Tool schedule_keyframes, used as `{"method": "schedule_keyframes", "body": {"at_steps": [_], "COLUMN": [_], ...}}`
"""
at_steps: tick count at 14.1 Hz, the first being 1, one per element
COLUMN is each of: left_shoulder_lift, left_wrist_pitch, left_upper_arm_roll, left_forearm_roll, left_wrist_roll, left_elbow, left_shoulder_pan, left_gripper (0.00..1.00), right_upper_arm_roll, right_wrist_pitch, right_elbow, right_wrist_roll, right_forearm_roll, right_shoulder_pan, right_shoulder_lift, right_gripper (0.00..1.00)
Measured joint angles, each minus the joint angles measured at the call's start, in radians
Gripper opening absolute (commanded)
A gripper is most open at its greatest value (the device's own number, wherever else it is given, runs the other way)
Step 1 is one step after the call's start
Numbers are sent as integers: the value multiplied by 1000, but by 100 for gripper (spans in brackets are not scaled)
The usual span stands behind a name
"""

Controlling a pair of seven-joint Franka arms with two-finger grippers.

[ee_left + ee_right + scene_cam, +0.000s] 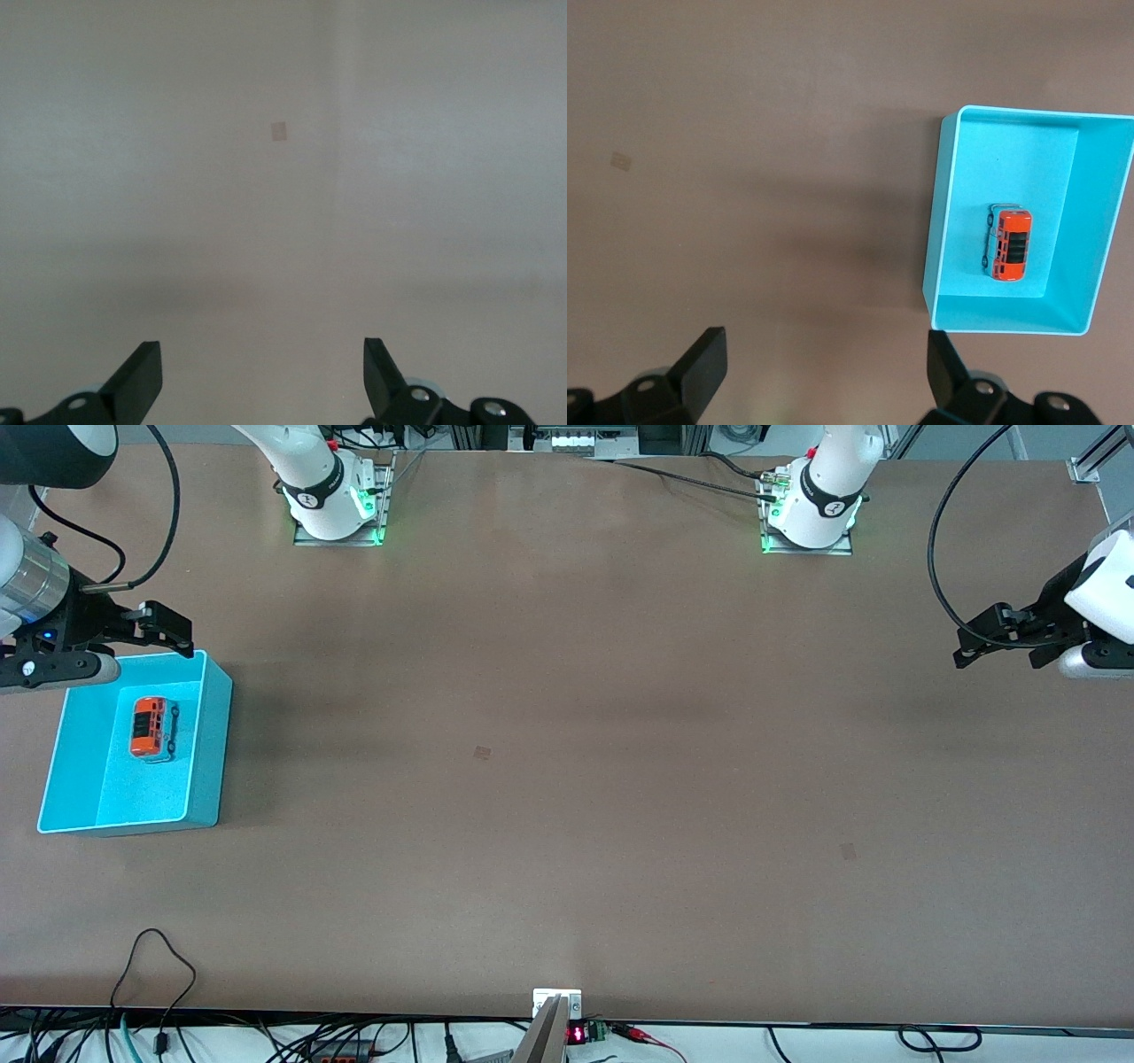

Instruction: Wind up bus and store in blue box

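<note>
The small orange bus (152, 728) lies inside the blue box (205, 735), in the half of the box farther from the front camera. The box stands at the right arm's end of the table. My right gripper (173, 633) hangs open and holds nothing, over the table just past the box's farthest wall. In the right wrist view the bus (1010, 243) and the blue box (939, 221) show off to one side of my open right gripper (828, 354). My left gripper (970, 648) waits open over the left arm's end of the table. The left wrist view shows only bare table between the prongs of my left gripper (263, 363).
Two small tape marks sit on the brown table, one near the middle (482, 753) and one toward the left arm's end (849, 851). The arm bases (337, 505) (811, 514) stand along the edge farthest from the front camera. Cables (159, 974) hang at the nearest edge.
</note>
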Motion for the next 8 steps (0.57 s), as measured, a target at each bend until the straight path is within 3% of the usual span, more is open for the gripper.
{"method": "schedule_keyframes", "body": {"at_steps": [8], "left_shoulder_lift": [0], "left_wrist_pitch": [2], "left_upper_arm_roll": [0], "left_forearm_roll": [0], "left_wrist_roll": [0], "left_elbow": [1], "left_shoulder_pan": [0], "left_gripper": [100], "right_upper_arm_roll": [-3], "right_wrist_pitch": [-6], "right_elbow": [0], "right_wrist_roll": [62], "right_forearm_roll": [0], "right_shoulder_pan": [3], "right_shoulder_lift": [6], "right_gripper": [100]}}
